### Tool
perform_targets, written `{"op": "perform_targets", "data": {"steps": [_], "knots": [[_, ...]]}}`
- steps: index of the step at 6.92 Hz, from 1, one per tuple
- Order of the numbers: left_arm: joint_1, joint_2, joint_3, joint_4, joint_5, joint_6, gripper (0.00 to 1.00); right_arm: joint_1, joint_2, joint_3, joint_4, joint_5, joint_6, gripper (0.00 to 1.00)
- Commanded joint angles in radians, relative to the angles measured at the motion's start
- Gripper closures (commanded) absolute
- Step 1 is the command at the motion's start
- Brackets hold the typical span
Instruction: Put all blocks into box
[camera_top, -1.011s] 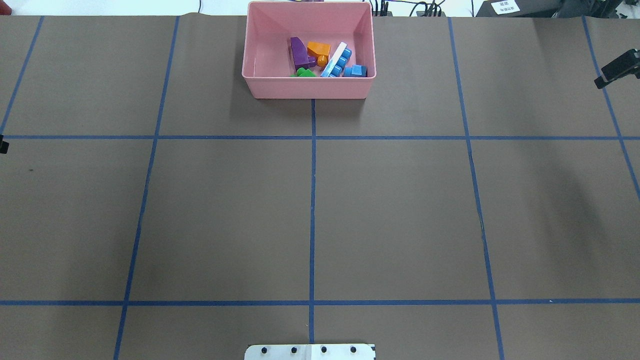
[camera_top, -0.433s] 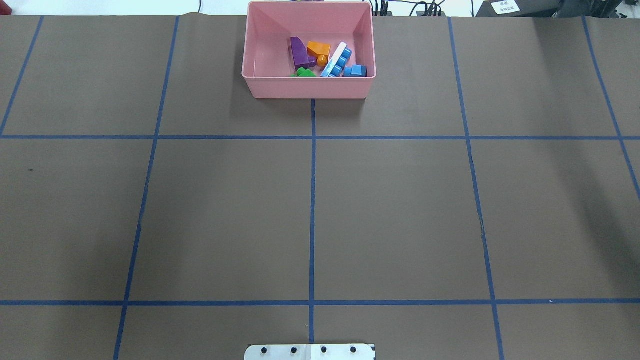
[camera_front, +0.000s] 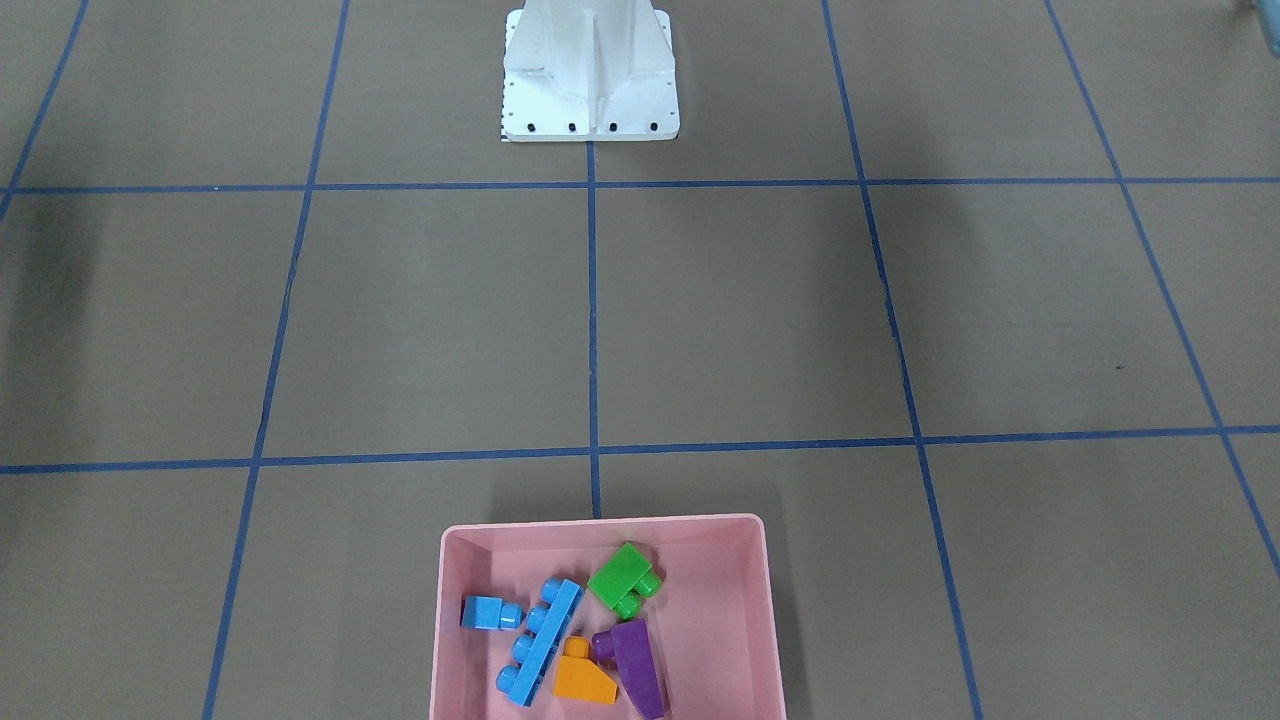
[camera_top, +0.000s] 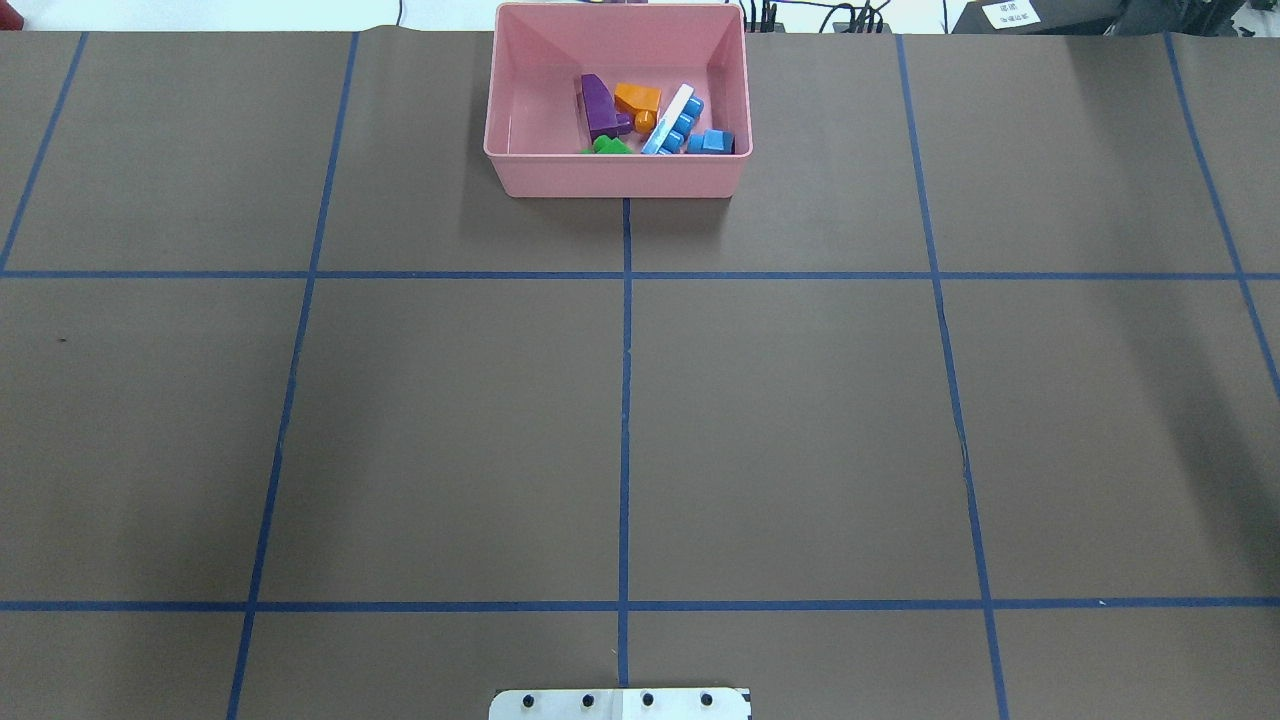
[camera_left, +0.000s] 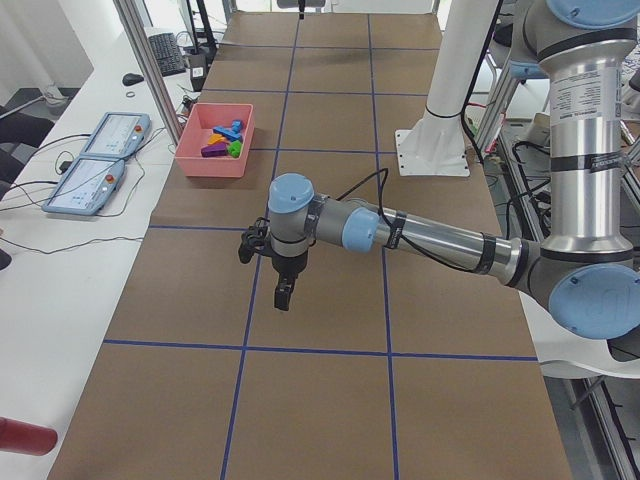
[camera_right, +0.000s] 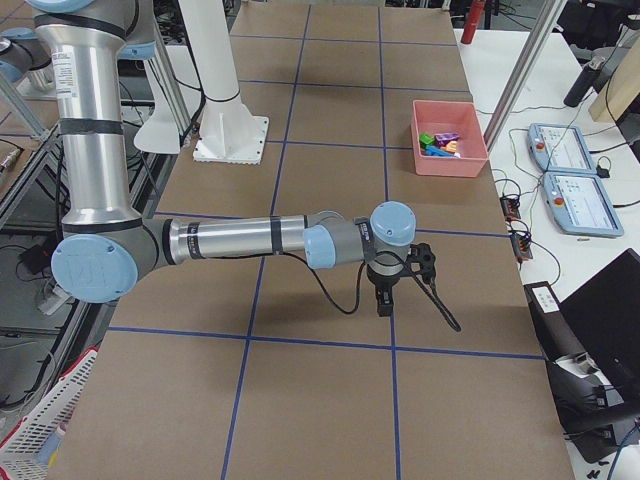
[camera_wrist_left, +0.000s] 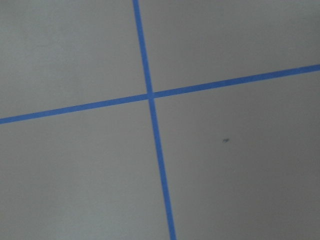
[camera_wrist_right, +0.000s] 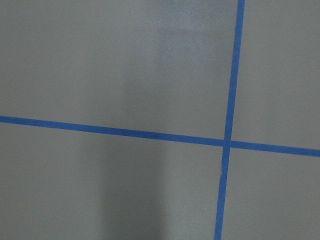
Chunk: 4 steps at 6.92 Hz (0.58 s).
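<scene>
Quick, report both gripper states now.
Left gripper: cannot be told; it shows only in a side view.
Right gripper: cannot be told; it too shows only in a side view.

Inside the shallow pink box (camera_front: 600, 521) lay the long blue bar (camera_front: 542, 642), between the small blue cube (camera_front: 485, 612) and the orange sloped brick (camera_front: 583, 682). The purple sloped brick (camera_front: 636, 665) lay just beside the orange one, and the green brick (camera_front: 621, 578) near the bar's end.

- Pink box (camera_front: 712, 622): bottom centre, cut by the lower edge.
- Inside: blue cube (camera_front: 485, 612), blue bar (camera_front: 541, 641), orange block (camera_front: 582, 681), purple block (camera_front: 638, 664), green block (camera_front: 621, 577).
- White base (camera_front: 590, 75): top centre.
</scene>
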<state>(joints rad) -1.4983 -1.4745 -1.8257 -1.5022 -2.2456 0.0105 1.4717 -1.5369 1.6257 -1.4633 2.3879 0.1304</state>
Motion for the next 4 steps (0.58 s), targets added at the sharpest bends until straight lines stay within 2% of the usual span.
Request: {"op": "perform_targets", "data": {"steps": [1,3,4], "knots": [[-0.029,-0.001,0.092,-0.032,-0.134,0.045,0.00,0.033,-0.041,0.003,0.000,0.046,0.000,0.00],[-0.081,-0.085,0.139,-0.004,-0.158,0.045,0.00,0.038,-0.061,0.002,-0.011,0.047,0.000,0.00],[-0.083,-0.087,0.129,-0.004,-0.172,0.036,0.00,0.044,-0.069,0.008,-0.040,0.048,0.000,0.00]]}}
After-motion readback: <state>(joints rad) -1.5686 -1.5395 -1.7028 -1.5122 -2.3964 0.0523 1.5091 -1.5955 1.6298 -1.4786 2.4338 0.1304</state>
